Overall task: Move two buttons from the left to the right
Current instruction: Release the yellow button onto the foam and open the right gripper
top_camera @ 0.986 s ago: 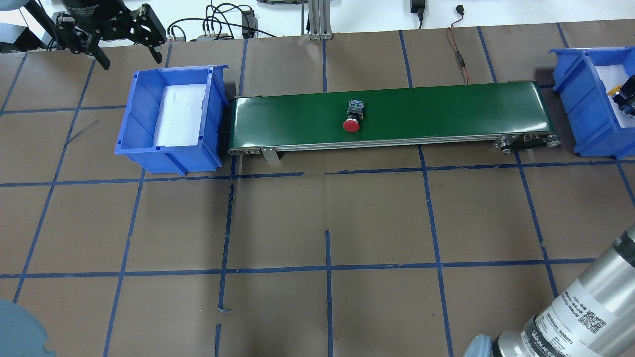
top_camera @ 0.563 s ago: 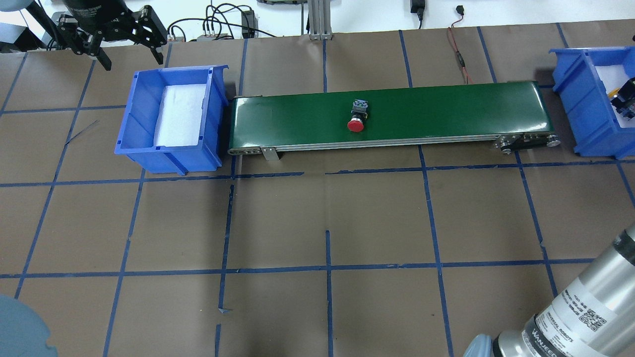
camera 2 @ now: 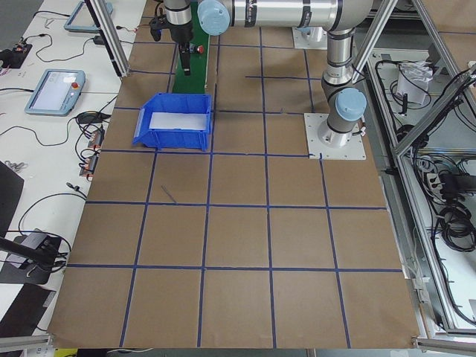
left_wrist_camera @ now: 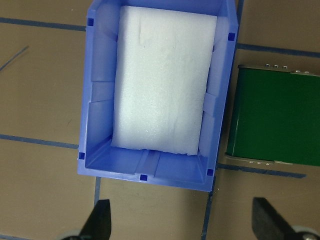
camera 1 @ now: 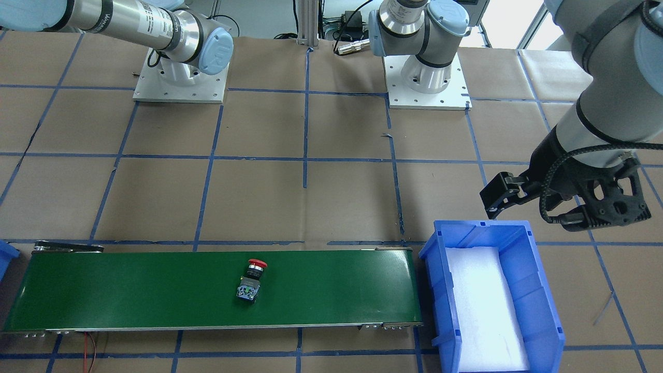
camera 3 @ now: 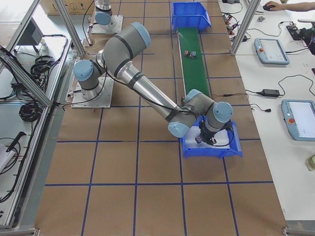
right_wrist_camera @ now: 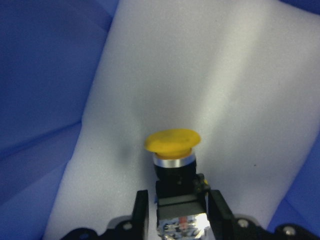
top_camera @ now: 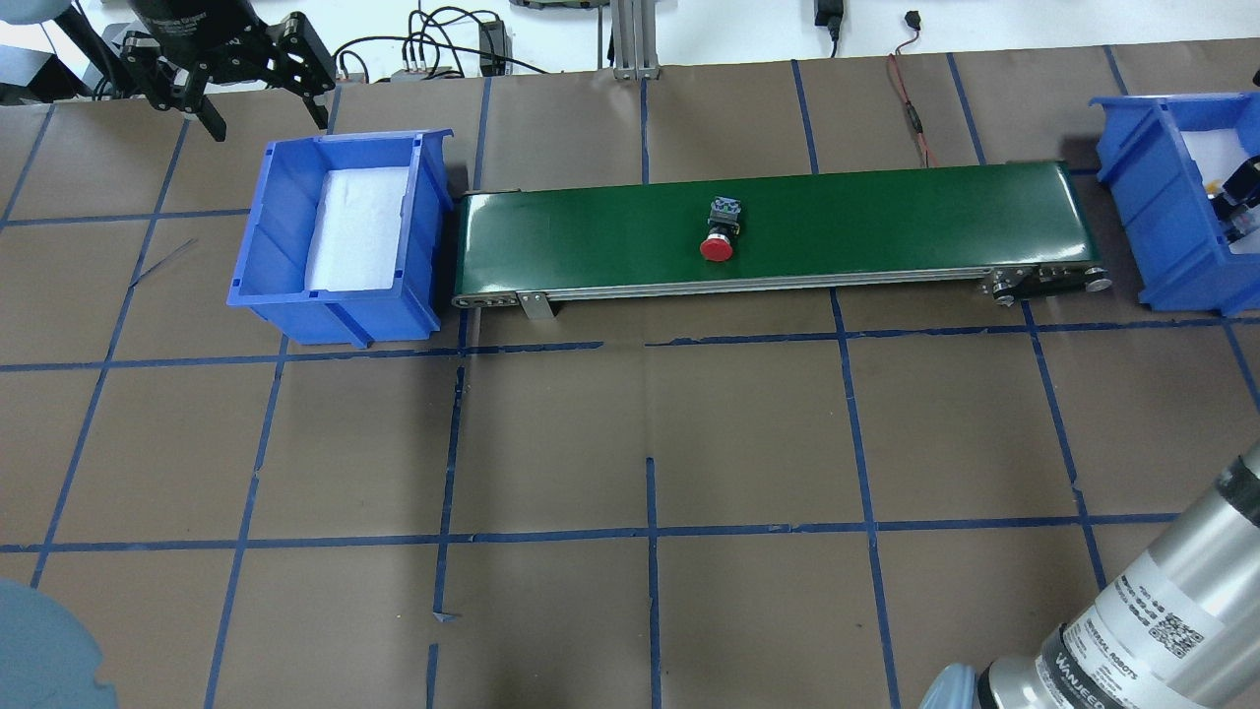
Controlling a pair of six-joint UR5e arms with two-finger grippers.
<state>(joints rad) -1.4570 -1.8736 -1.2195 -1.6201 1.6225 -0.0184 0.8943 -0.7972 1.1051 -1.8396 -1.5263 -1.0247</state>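
The red button (top_camera: pixel 717 246) lies on its side mid-way along the green conveyor belt (top_camera: pixel 886 217); it also shows in the front view (camera 1: pixel 252 280). The yellow button (right_wrist_camera: pixel 172 142) sits between the fingers of my right gripper (right_wrist_camera: pixel 178 196), which is opening around its grey base just above the white foam in the right blue bin (top_camera: pixel 1152 197). My left gripper (top_camera: pixel 268 120) is open and empty, just past the far edge of the left blue bin (top_camera: pixel 335 310). In the left wrist view that bin (left_wrist_camera: pixel 97 100) holds only white foam.
Cables (top_camera: pixel 443 49) and a red wire (top_camera: pixel 911 108) lie along the table's far edge. My right arm's forearm (top_camera: pixel 1132 611) crosses the near right corner. The two arm bases (camera 1: pixel 427 77) stand on the robot's side of the table.
The red button has travelled a little to the right along the belt. My left gripper has hardly moved. My right gripper has hardly moved inside the right bin.
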